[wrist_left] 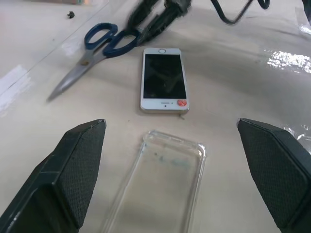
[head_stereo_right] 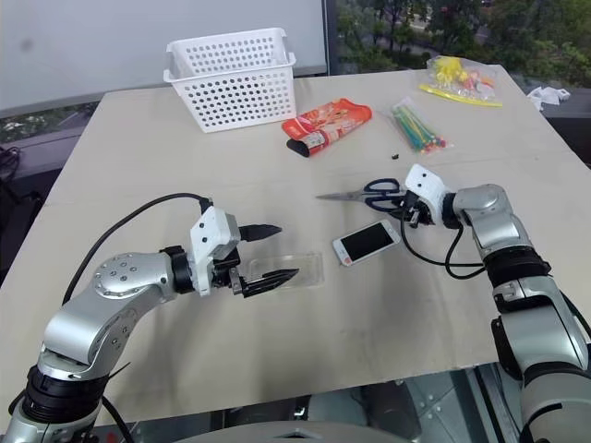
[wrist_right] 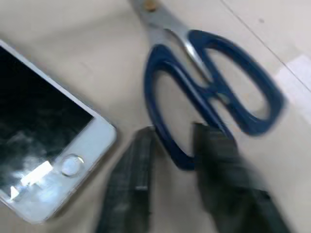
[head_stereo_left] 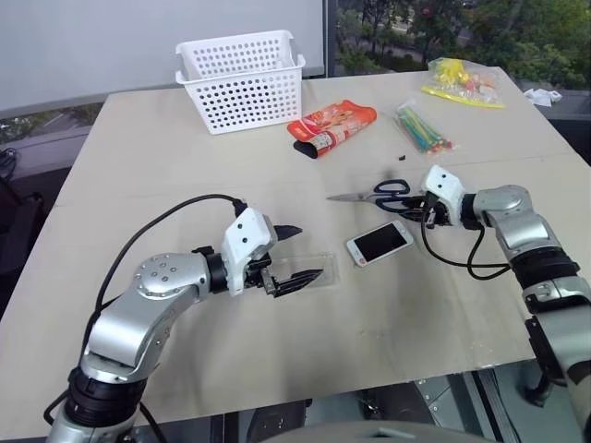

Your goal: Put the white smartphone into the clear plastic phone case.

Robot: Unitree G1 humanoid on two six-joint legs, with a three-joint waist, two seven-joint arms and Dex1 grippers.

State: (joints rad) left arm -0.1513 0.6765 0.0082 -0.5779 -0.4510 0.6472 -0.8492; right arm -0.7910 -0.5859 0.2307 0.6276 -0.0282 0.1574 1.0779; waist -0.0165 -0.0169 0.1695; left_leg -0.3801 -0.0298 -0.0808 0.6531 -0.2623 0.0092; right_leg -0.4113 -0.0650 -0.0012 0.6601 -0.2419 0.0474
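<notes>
While the left end effector (head_stereo_left: 294, 255) gapes over the clear plastic phone case (wrist_left: 163, 187), blue scissors (head_stereo_left: 380, 193) flank the white smartphone (head_stereo_left: 379, 242).

You have a beige table (head_stereo_left: 185, 166), white wall far left, windows with green trees far right.

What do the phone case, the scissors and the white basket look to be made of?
The clear plastic phone case looks like thin, glossy, see-through plastic: the table shows through it and its rim catches highlights. The scissors have bare grey blades, probably metal, with smooth blue handles, likely plastic. The white basket seems to be moulded matte plastic, its walls pierced with regular holes.
</notes>
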